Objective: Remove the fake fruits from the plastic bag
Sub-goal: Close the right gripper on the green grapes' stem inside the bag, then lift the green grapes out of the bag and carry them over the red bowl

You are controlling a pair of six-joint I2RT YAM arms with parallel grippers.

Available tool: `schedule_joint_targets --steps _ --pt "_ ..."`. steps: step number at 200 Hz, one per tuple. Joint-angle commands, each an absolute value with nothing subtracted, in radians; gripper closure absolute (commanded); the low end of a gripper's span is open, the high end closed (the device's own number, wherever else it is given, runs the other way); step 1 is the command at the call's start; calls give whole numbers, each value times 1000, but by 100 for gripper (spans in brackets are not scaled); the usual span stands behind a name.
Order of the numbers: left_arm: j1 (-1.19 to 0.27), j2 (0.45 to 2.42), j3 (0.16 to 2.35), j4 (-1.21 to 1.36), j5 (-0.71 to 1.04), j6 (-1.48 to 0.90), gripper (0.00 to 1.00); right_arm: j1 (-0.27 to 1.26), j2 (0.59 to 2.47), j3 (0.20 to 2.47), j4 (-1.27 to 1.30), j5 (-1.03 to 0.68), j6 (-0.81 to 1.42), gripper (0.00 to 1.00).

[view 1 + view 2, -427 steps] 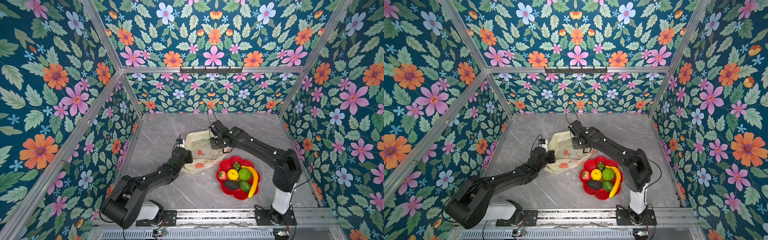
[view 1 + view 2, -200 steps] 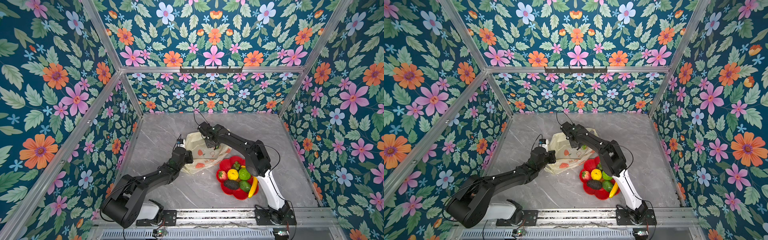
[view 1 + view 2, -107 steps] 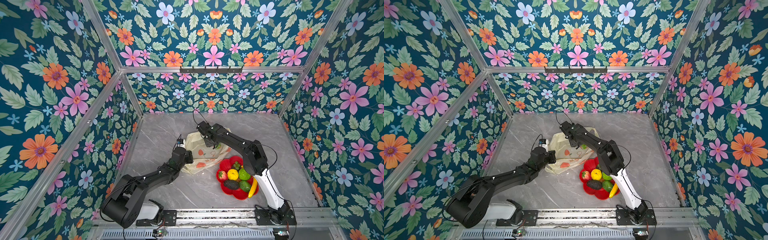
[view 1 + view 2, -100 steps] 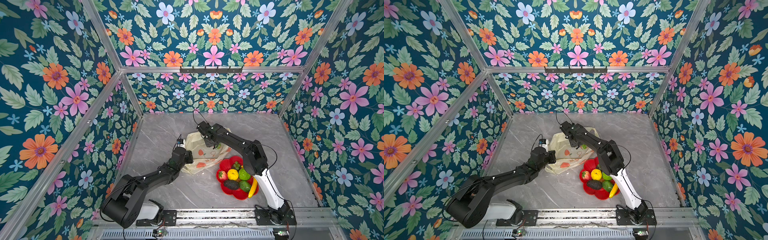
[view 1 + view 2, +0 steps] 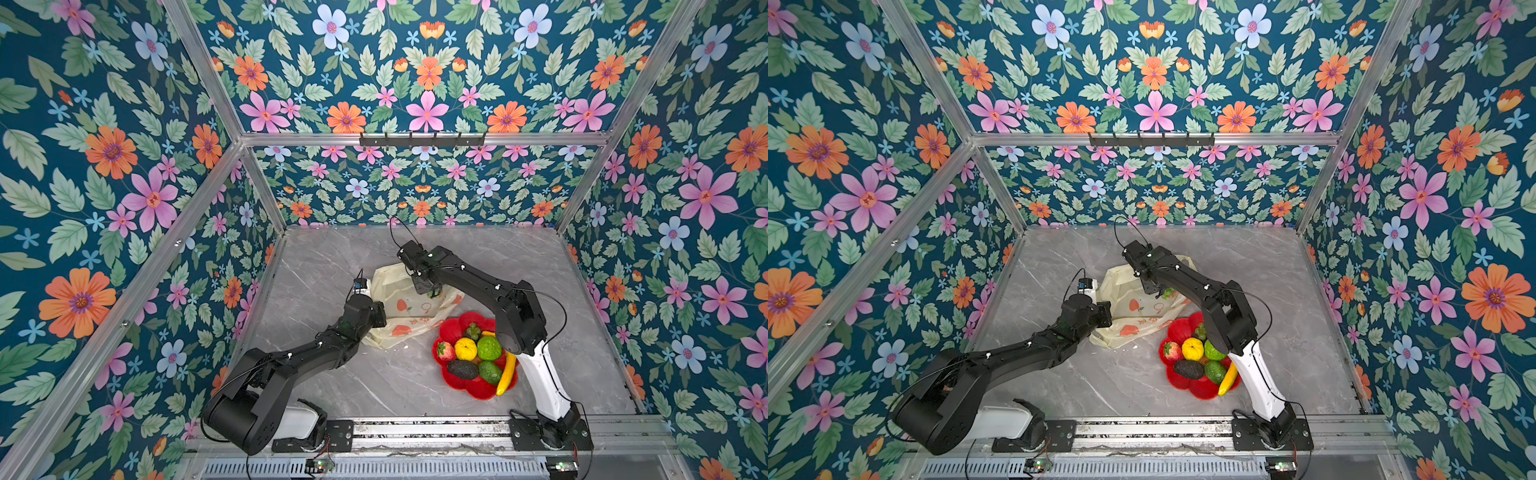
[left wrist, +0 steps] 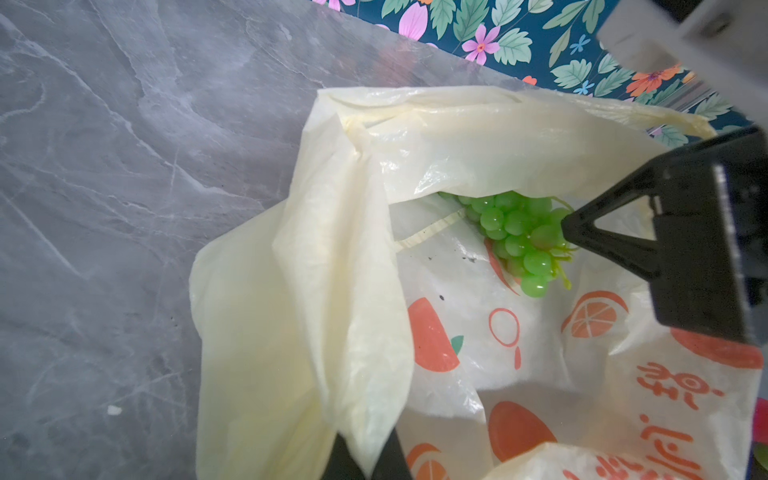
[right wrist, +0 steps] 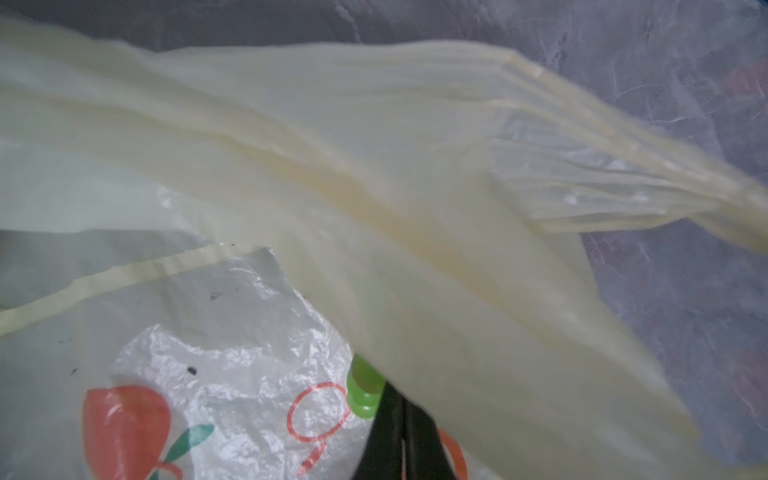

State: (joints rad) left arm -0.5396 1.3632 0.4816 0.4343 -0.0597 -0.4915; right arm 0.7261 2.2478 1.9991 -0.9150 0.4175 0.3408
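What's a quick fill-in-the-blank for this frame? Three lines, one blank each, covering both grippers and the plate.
1. The left gripper is pinching a fold of the pale-yellow ____.
2. Inside the bag, the right gripper is shut on a bunch of green ____.
3. The strawberry, lemon and avocado lie on a ____ plate.

Missing words: bag; grapes; red.

Plastic bag point(image 5: 409, 307) crumpled on the bench point(image 5: 332, 257) — left pincer point(image 5: 381, 316) at its edge, right pincer point(image 5: 432, 291) at its mouth; toy fruits point(image 5: 465, 348) fill a red plate point(image 5: 473, 392) nearby.
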Motion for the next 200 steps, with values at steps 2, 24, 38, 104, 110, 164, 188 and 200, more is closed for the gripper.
schedule_joint_targets --steps 2,24,38,104,110,164,188,200 --pt "-539 1358 486 440 -81 -494 100 733 2198 1961 -872 379 350 100" --pt "-539 1352 482 439 -87 -497 100 740 2156 1928 -854 344 364 100" --pt "-539 1348 479 438 -93 -500 100 744 2133 1912 -844 333 372 100" --pt "-540 1330 474 419 -138 -509 100 770 2041 1898 -842 262 385 100" --pt "-540 1330 474 416 -144 -512 100 778 2042 1906 -852 266 379 100" --pt "-540 1324 477 384 -200 -530 100 834 2000 1928 -902 302 374 100" --pt "-538 1332 484 373 -207 -534 100 849 1954 1919 -899 288 376 100" --pt "-538 1336 486 371 -209 -533 100 853 1929 1915 -902 277 376 100"
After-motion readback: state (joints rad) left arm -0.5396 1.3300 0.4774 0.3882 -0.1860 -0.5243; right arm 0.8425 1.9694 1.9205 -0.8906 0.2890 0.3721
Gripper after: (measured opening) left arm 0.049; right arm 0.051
